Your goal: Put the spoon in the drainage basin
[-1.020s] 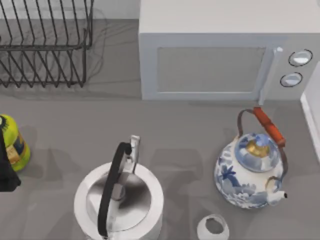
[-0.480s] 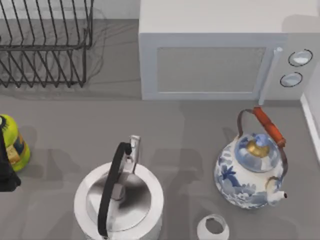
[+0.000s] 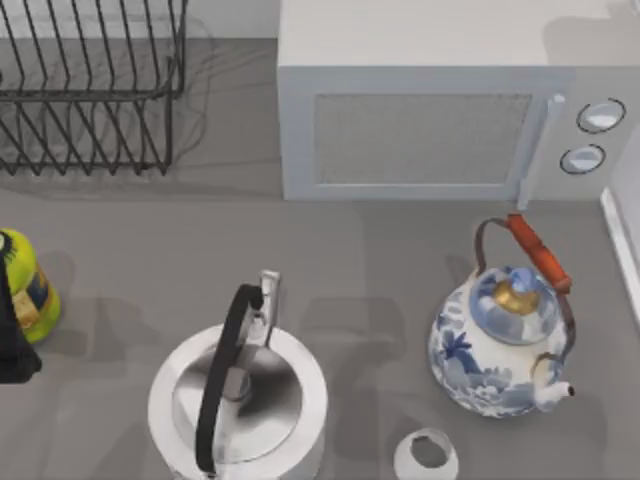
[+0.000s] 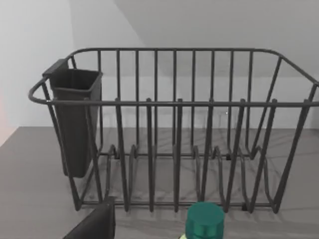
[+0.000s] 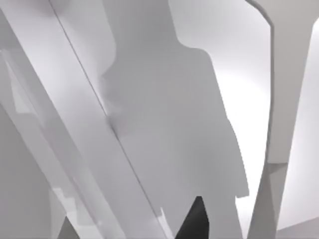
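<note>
The spoon is out of view. The drainage basin [image 3: 90,90], a black wire rack, stands at the table's back left. In the left wrist view the drainage basin [image 4: 174,129] faces the camera, with upright bars and a dark utensil cup [image 4: 75,119] hung on one end. A dark part of my left gripper [image 4: 94,225] juts in at that picture's edge, short of the rack. My left arm [image 3: 10,345] is a black shape at the table's left edge. The right wrist view has pale white surfaces close up and a dark tip of my right gripper [image 5: 193,219].
A white microwave [image 3: 440,110] fills the back right. A white kettle [image 3: 238,400] with a black handle sits front centre, a blue-and-white teapot [image 3: 505,345] front right, a small white cup [image 3: 426,456] at the front edge. A yellow-green bottle [image 3: 25,285] with a green cap [image 4: 204,219] stands at the left edge.
A shadow has spread over the microwave's top right corner. The objects on the table and the left arm have not moved.
</note>
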You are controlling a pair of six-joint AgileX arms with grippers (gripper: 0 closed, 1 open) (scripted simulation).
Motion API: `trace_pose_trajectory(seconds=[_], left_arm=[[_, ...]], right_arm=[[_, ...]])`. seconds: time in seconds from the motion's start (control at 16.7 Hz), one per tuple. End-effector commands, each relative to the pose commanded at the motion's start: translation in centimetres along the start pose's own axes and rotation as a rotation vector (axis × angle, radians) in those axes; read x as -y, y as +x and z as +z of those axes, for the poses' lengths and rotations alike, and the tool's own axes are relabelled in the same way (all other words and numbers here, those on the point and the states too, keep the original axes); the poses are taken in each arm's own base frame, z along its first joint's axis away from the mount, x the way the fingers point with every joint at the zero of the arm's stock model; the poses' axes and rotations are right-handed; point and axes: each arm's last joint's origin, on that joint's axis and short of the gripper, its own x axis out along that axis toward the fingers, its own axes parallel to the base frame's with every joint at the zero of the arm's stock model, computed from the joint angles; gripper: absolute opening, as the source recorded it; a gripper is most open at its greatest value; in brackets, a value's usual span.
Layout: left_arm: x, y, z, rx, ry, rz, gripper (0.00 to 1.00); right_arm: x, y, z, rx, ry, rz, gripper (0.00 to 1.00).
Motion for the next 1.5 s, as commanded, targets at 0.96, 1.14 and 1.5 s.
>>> trace_pose_trajectory(seconds=[0.96, 1.14, 1.5], left_arm=[[0.0, 0.0, 0.0, 0.0, 0.0, 0.0, 1.0], [0.0, 0.0, 0.0, 0.0, 0.0, 0.0, 1.0], [0.0, 0.0, 0.0, 0.0, 0.0, 0.0, 1.0]], right_arm=[[-0.1, 4.4, 0.0, -0.002, 0.0, -0.001, 0.0], [-0.1, 4.4, 0.0, -0.002, 0.0, -0.001, 0.0], [-0.1, 4.4, 0.0, -0.002, 0.0, -0.001, 0.38]])
